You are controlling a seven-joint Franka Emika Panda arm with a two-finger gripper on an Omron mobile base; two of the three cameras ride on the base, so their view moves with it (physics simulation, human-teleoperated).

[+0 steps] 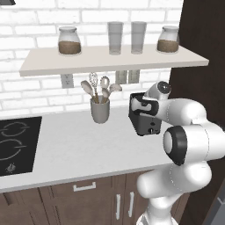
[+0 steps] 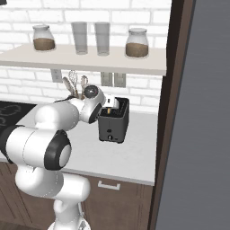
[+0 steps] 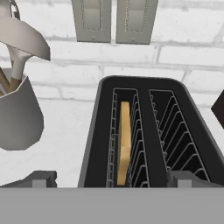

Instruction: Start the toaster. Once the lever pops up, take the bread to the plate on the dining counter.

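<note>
The black toaster (image 1: 147, 124) (image 2: 115, 125) stands on the white worktop by the brick wall. From above, the toaster (image 3: 145, 131) shows two wire-lined slots. The tan bread (image 3: 124, 141) stands on edge, sunk in the left slot; the right slot holds nothing. My gripper (image 3: 111, 181) (image 1: 141, 105) (image 2: 110, 104) hovers just above the toaster's near end. It is open, its fingertips (image 3: 40, 179) spread less wide than the toaster, and nothing sits between them. The plate and the dining counter are out of view.
A grey utensil cup (image 1: 100, 110) (image 3: 18, 118) with spoons stands left of the toaster. A shelf (image 1: 110, 60) with jars and glasses hangs overhead. A black cooktop (image 1: 15, 145) lies far left. A dark tall panel (image 2: 177, 112) rises right of the toaster.
</note>
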